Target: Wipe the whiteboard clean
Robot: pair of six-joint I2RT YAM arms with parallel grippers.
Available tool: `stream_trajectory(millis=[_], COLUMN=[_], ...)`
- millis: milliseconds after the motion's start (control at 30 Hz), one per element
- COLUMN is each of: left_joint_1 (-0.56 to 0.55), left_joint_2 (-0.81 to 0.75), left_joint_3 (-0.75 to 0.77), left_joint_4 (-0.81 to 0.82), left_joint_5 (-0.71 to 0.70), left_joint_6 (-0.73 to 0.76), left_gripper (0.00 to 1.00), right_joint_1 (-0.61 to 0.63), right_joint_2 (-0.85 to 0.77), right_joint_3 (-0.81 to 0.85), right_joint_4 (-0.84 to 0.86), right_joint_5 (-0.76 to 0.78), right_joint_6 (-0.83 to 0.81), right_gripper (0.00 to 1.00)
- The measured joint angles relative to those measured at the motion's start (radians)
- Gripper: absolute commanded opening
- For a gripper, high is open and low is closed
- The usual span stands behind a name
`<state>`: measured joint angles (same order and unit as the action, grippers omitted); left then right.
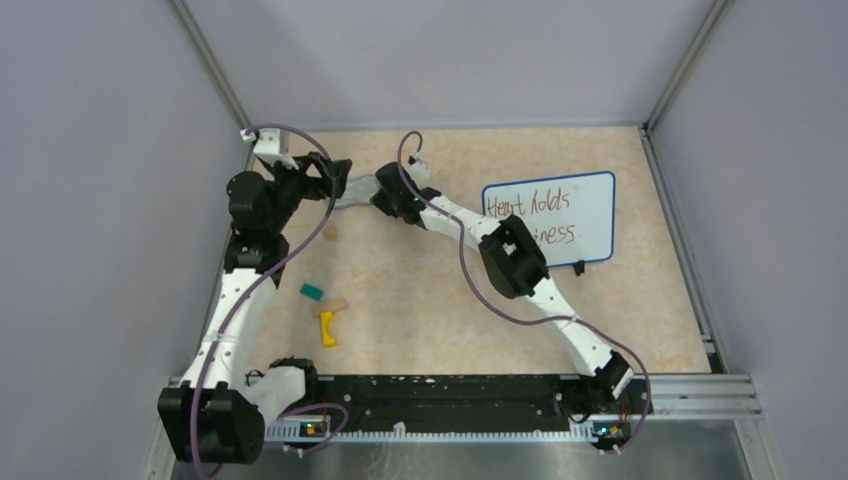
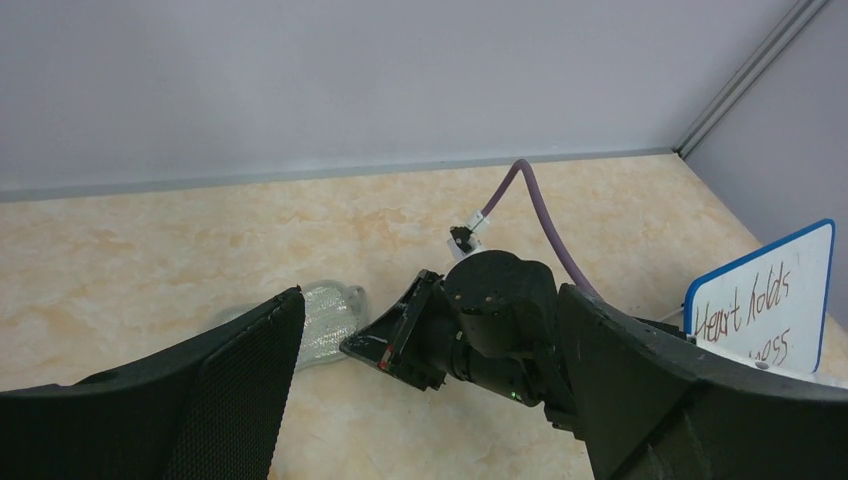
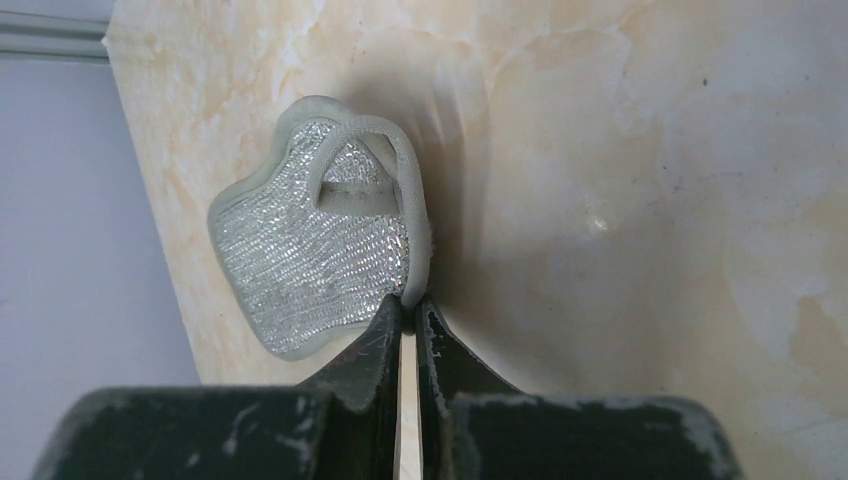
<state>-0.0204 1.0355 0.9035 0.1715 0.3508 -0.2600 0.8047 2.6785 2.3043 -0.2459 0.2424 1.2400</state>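
Observation:
The whiteboard (image 1: 550,215) lies at the table's far right, white with a blue rim and reddish-brown handwriting; its corner also shows in the left wrist view (image 2: 765,300). A grey mesh eraser pad (image 3: 310,240) lies at the far left of the table (image 1: 355,192). My right gripper (image 3: 408,305) is shut on the pad's rim, pinching its edge near the loop strap. My left gripper (image 2: 430,292) stands wide open just left of the pad (image 2: 325,320), holding nothing, with the right gripper's head in front of it.
A teal block (image 1: 312,291), a tan block (image 1: 336,304) and a yellow piece (image 1: 327,328) lie at the near left. A small dark object (image 1: 580,267) sits just below the whiteboard. Grey walls close the table on three sides.

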Motion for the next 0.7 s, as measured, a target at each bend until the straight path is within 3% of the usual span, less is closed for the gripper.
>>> stream_trajectory(millis=[233, 367, 700], left_joint_1=[0.004, 0.008, 0.008], left_joint_2=[0.004, 0.011, 0.035], left_joint_3=[0.0, 0.003, 0.005], left_joint_4=[0.0, 0.002, 0.008], left_joint_5=[0.016, 0.031, 0.062], left_joint_6=[0.001, 0.0, -0.009], left_gripper=[0.99, 0.99, 0.99], right_joint_1=[-0.023, -0.029, 0.006], right_joint_2=[-0.034, -0.198, -0.835], right_joint_3=[-0.052, -0.275, -0.954], right_joint_4=[0.025, 0.041, 0.171], right_joint_5=[-0.036, -0.027, 0.039], right_joint_6=[-0.095, -0.177, -0.327], right_gripper=[0.0, 0.0, 0.0])
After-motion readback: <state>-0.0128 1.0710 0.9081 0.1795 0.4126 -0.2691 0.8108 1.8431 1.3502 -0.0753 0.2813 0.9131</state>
